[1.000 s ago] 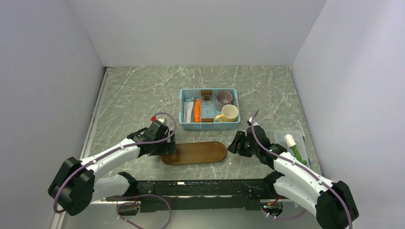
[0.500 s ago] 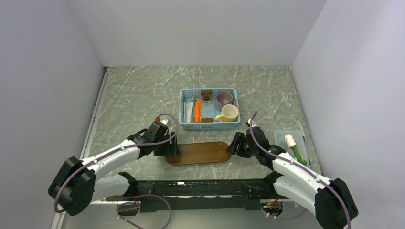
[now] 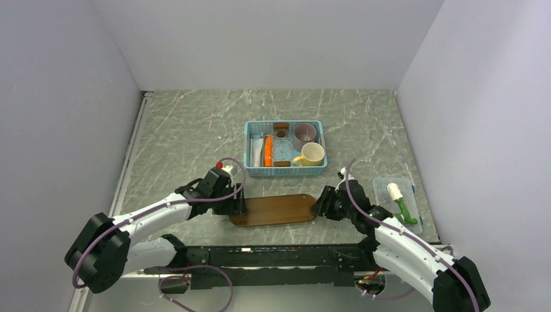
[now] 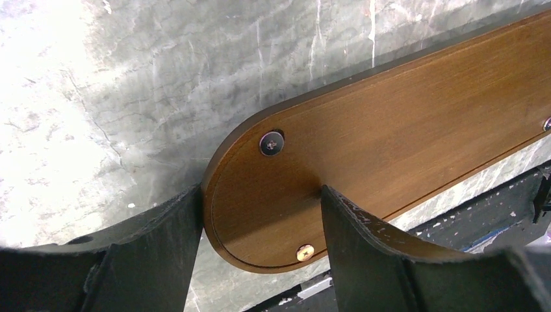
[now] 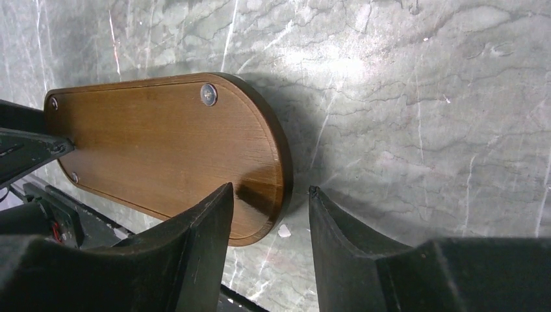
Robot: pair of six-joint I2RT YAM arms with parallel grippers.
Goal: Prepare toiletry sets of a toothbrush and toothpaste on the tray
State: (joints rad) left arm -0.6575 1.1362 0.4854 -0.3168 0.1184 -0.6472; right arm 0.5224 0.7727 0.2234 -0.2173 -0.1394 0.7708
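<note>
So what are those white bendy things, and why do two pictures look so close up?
Those are two robot arms, each ending in a two-finger gripper. One picture looks down from above. The other two come from cameras on the wrists, so you see the black fingers up close. On the table lie a brown wooden tray, a blue basket with an orange tube and two cups, and a clear box. The left gripper has a finger on each side of one tray end; whether it pinches, I cannot tell. The right gripper is open around the other end.
</note>
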